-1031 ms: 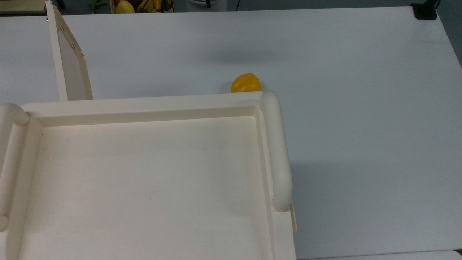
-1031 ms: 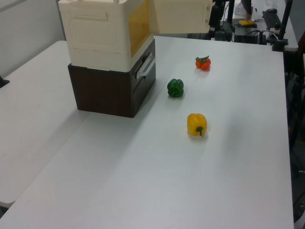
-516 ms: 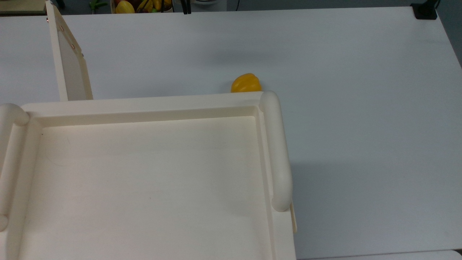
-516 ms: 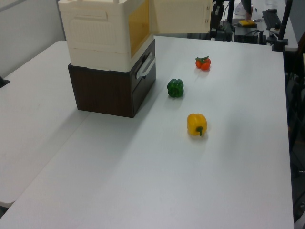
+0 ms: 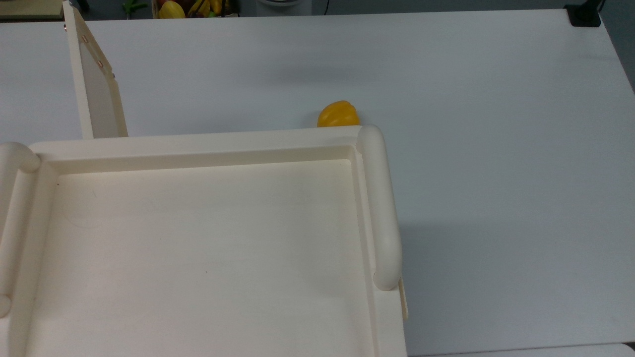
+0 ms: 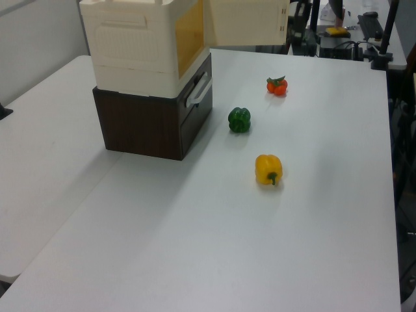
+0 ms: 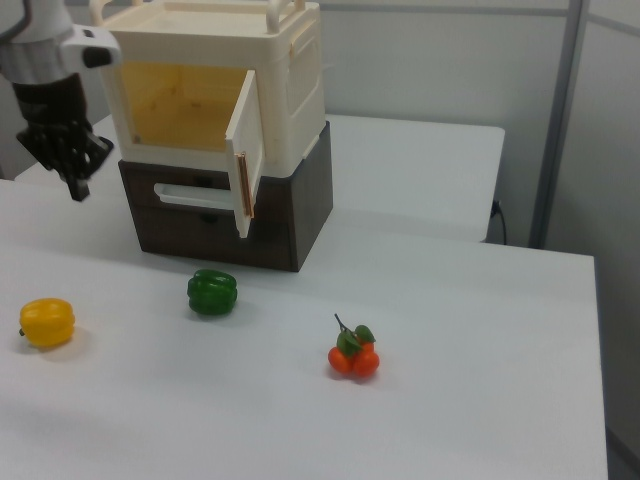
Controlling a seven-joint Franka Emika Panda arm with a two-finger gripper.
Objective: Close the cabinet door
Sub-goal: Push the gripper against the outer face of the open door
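The cream cabinet (image 7: 300, 70) stands on a dark brown drawer unit (image 7: 305, 215), and its yellowish inside is exposed. Its cabinet door (image 7: 245, 160) is swung wide open, roughly square to the cabinet front. In the top view the cabinet door (image 5: 94, 89) juts away from the recessed cabinet top (image 5: 198, 248) at the top view's left. In the left view the cabinet door (image 6: 247, 23) sticks out to the right. My gripper (image 7: 77, 188) hangs black and pointing down at the right view's left. It is level with the cabinet's open front and well apart from the door.
A yellow pepper (image 7: 47, 322), a green pepper (image 7: 212, 292) and a bunch of tomatoes (image 7: 352, 358) lie on the white table (image 7: 450, 300) in front of the cabinet. The yellow pepper (image 5: 338, 114) shows just past the cabinet top's rim. The drawer unit has a pale handle (image 6: 197, 93).
Half a second ago dark gripper tips poked in at the top view's upper edge; now they have left it. The door and the vegetables have not moved.
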